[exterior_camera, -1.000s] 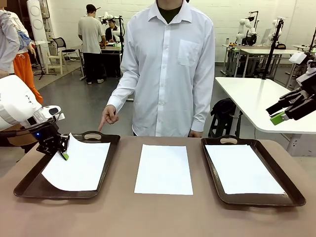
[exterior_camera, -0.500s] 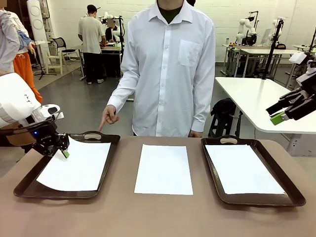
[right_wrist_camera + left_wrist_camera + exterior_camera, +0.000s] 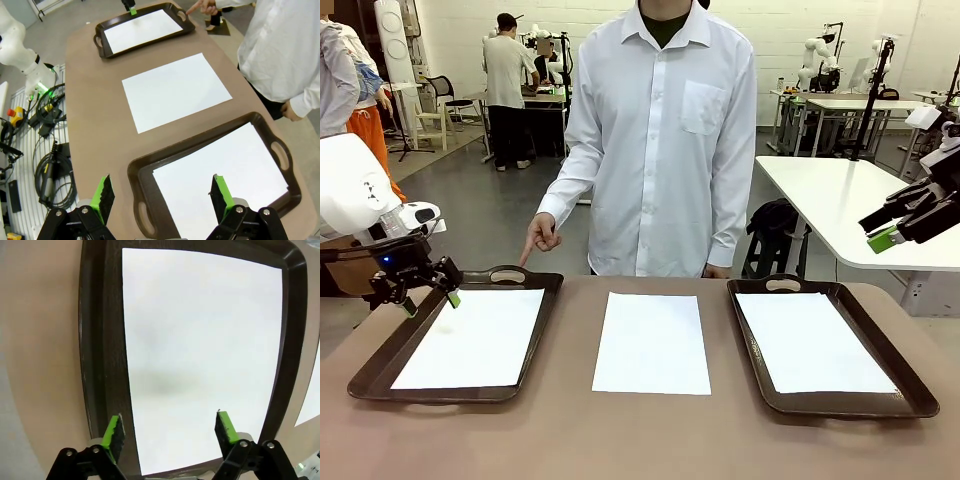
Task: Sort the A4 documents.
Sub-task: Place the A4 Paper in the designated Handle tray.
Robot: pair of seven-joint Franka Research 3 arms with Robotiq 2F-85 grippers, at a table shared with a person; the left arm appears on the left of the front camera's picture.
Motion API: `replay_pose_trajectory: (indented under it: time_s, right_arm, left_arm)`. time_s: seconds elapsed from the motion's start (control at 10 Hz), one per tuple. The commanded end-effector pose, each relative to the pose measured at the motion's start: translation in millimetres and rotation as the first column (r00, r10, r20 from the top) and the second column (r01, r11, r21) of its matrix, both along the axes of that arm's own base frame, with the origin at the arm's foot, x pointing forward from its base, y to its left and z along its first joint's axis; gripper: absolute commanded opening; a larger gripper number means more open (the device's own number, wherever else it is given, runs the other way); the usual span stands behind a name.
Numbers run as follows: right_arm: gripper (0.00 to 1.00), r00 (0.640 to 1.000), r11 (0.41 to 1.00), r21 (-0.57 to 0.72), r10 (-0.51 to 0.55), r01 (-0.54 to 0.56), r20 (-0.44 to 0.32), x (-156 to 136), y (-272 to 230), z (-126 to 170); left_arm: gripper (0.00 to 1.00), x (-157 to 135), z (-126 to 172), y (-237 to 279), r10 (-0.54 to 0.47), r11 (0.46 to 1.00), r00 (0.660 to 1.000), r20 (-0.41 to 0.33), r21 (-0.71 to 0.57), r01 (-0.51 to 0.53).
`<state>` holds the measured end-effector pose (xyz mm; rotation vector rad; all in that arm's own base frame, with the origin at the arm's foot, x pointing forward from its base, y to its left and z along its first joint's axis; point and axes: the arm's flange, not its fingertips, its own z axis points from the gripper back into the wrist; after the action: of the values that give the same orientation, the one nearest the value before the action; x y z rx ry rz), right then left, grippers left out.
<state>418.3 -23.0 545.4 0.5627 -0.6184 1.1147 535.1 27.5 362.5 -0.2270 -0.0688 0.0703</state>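
A: Settles flat over the last second, speaking of the left sheet [image 3: 470, 338]: no more curl, no more pinch at its far left corner. Lies square inside the left tray [image 3: 430, 394] at the worktop's left end.

B: And as for the left gripper [image 3: 430, 298]?

A: Goes from a narrow pinch to wide open, holds nothing, hovers just above the tray's far left corner. Seen from the left wrist: green pads [image 3: 112, 432] well apart over the paper, touching none of it.

B: Means a finished placement, then?

A: Looks that way. Counts as one document sorted, judging by the lie of things.

B: Anything left to do?

A: Yes, judging by the middle sheet [image 3: 652, 342]: bare on the worktop [image 3: 640, 440] between the two trays, touching neither. Probably next in line.

B: And on the right?

A: Same as before for the right sheet [image 3: 813, 342]: flat in the right tray [image 3: 840, 405] at the worktop's right end. Same for the right gripper [image 3: 880, 228]: wide open, empty, held high beyond the right edge.

B: And the person?

A: Stands at the far edge, with one hand [image 3: 538, 240] pointing down toward the left tray's far handle. Cannot tell whether meant as a cue.
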Motion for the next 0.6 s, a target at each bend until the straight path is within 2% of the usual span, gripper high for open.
replay_pose_trajectory:
  time_s: [0.0, 0.1, 0.2, 0.5]
  right_arm:
    - [1.00, 1.000, 1.000, -0.008, 0.001, -0.001, 0.002, 0.2, 1.1, -0.4]
    - [1.00, 1.000, 1.000, -0.008, 0.001, -0.001, 0.002, 0.2, 1.1, -0.4]
    - [1.00, 1.000, 1.000, -0.008, 0.001, -0.001, 0.002, 0.2, 1.1, -0.4]
    - [1.00, 1.000, 1.000, -0.008, 0.001, -0.001, 0.002, 0.2, 1.1, -0.4]
  left_arm:
    - [1.00, -6.6, 4.6, -3.0, 0.026, 1.000, 1.000, 0.002, -0.001, -0.026]
    - [1.00, -8.1, 5.9, -5.1, 0.048, 0.989, 0.998, 0.028, -0.138, -0.044]
    - [1.00, -0.3, 2.4, -0.5, 0.000, 1.000, 1.000, 0.004, -0.001, 0.000]
    - [1.00, -0.3, 2.4, -0.5, 0.000, 1.000, 1.000, 0.004, -0.001, 0.000]
